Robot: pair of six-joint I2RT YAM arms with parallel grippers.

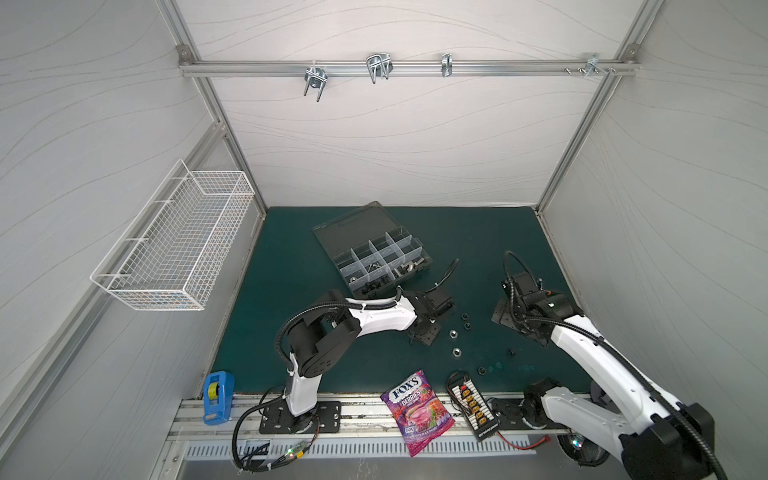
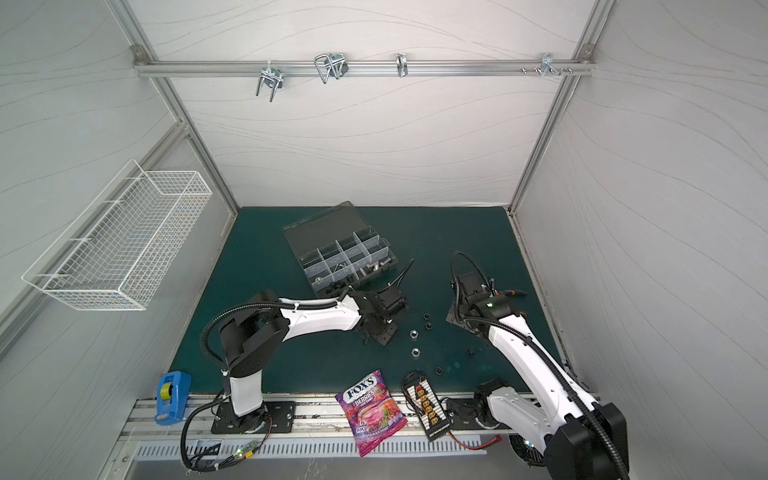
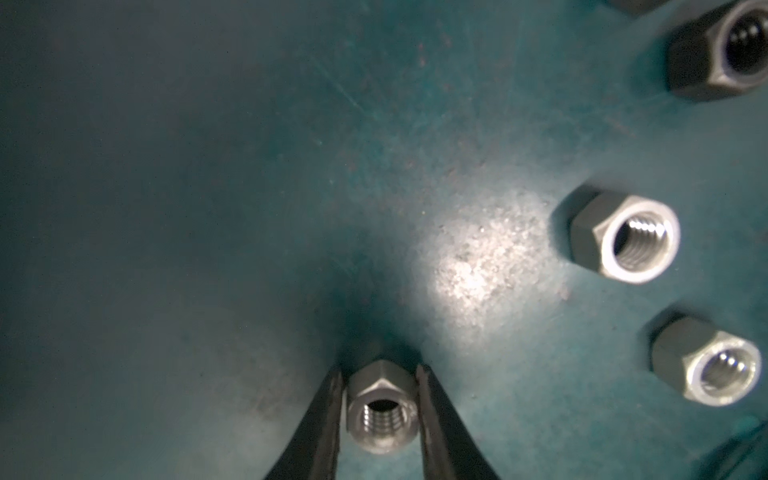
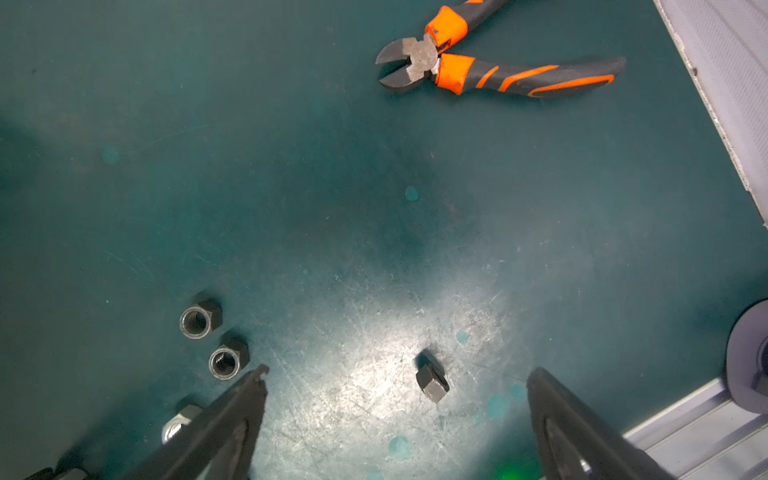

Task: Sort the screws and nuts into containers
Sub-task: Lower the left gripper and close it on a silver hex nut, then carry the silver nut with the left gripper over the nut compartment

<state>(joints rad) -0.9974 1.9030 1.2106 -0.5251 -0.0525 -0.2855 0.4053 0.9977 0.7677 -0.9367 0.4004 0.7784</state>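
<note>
In both top views the box (image 1: 376, 245) (image 2: 332, 245) lies open on the green surface (image 1: 291, 257), with its lid flat behind it. Its near compartments hold silver bolts (image 1: 409, 268) and black parts (image 1: 374, 285). The left pincer (image 1: 422, 334) (image 2: 376, 330) points down at the surface just in front of the box, and its tips are hidden under the wrist. To its right lie loose silver nuts (image 1: 453, 333) and black nuts (image 1: 463, 316). One more black nut lies nearer the front edge, by the connector board (image 1: 473, 405). The right pincer (image 1: 505, 318) hangs over the surface right of these nuts; its state cannot be read here.

In the left wrist view the left pincer (image 3: 380, 374) is clenched on a silver nut (image 3: 380, 419). Both black fingers (image 3: 320, 424) lie against opposite flats, and the threaded hole faces the camera, low at the surface. Two loose silver nuts (image 3: 627, 237) lie off to one side, apart from each other, with a black nut (image 3: 719, 54) beyond them.

In the right wrist view the right pincer (image 4: 397, 372) is released, its fingers (image 4: 232, 415) wide apart and grasping nothing. A small black hex piece (image 4: 432, 382) lies on the surface between the tips, touching neither; whether it is a screw or a nut I cannot tell. Two black nuts (image 4: 200, 320) lie side by side just outside one finger. Pliers (image 4: 498, 66) lie well apart, near the wall.
</note>
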